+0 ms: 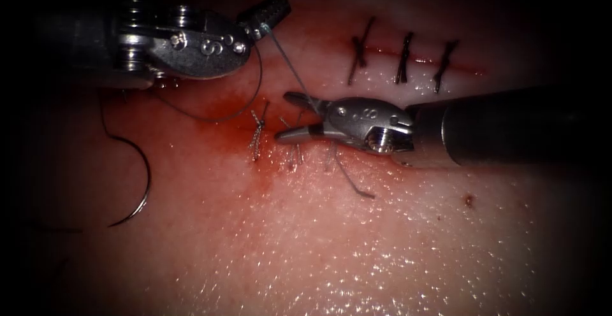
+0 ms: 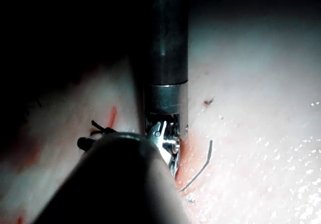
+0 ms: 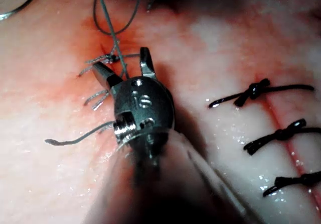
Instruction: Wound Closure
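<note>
My left tool (image 1: 264,11) is at the upper left, left of the cut, its dark jaws shut on the thread (image 1: 290,64). The thread runs taut down to a knot (image 1: 257,131) on the red-stained tissue (image 1: 319,239), and a slack loop (image 1: 245,106) hangs beside it. My right tool (image 1: 284,116) comes in from the right with its jaws open around the taut thread, close to the hinge. From the right wrist, the thread (image 3: 116,43) passes between the open jaws of the right tool (image 3: 123,63). The curved needle (image 1: 137,176) lies free on the tissue at the far left, held by neither tool.
Three dark finished stitches (image 1: 405,58) cross the cut at the upper right, also seen as the stitches (image 3: 256,91) from the right wrist. Short cut thread ends (image 1: 357,188) lie below the right tool. Red fluid (image 1: 210,109) pools around the knot. The right tool's shaft (image 2: 165,43) lies roughly level.
</note>
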### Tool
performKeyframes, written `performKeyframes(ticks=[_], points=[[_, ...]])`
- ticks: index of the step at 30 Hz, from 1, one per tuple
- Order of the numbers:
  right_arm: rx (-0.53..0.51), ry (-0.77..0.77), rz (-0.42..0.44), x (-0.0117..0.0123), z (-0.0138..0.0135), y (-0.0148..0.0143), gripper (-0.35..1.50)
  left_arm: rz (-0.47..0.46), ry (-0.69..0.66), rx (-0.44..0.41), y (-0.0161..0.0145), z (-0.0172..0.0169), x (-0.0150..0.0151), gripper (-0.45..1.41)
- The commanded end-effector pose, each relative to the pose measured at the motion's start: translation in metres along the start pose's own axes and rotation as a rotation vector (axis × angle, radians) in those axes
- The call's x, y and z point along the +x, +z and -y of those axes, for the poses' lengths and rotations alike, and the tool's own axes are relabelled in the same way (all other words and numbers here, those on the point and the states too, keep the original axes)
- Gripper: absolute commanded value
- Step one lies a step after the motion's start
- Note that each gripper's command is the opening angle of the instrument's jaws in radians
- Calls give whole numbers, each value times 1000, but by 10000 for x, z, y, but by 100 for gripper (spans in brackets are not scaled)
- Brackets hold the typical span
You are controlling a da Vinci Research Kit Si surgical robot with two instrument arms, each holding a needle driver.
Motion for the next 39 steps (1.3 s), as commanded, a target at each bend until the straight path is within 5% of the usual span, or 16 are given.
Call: performKeyframes(ticks=[1,3,9,11,12,16,21,25,26,27,28,31,34,39], points=[[-1,-31,-1,-9,5,6,88,-5,-1,0,3,-6,3,-45],[32,-95,-7,-13,7,5,-35,-8,5,0,-1,-8,7,-45],[19,-88,-79,6,-2,-10,-35,-14,25,2,-15,-19,16,-45],[-32,-69,-104,19,-11,-25,123,-29,45,2,-33,-30,16,-45],[-44,-61,-100,20,-14,-31,138,-24,50,3,-41,-35,14,-45],[-63,-62,-95,14,-19,-55,143,-16,69,6,-65,-50,9,-45],[-117,-56,-68,5,-51,-103,141,10,99,-5,-109,-108,8,-45],[-163,-51,-56,-1,-74,-125,141,-2,116,-107,-121,-203,10,-45],[-160,-45,-58,-2,-74,-126,141,-68,52,-263,-123,-243,4,-13],[-160,-45,-58,-2,-74,-126,141,-68,52,-263,-123,-243,4,-13],[-155,-45,-60,-2,-72,-124,141,-209,-116,-479,-128,-263,-3,83],[-147,-40,-63,-2,-69,-121,141,-279,-226,-590,-137,-263,-8,128],[-135,-41,-66,-2,-67,-118,141,-330,-332,-619,-160,-252,-25,133],[-129,-41,-68,-2,-68,-119,141,-352,-318,-663,-188,-243,-58,133]])
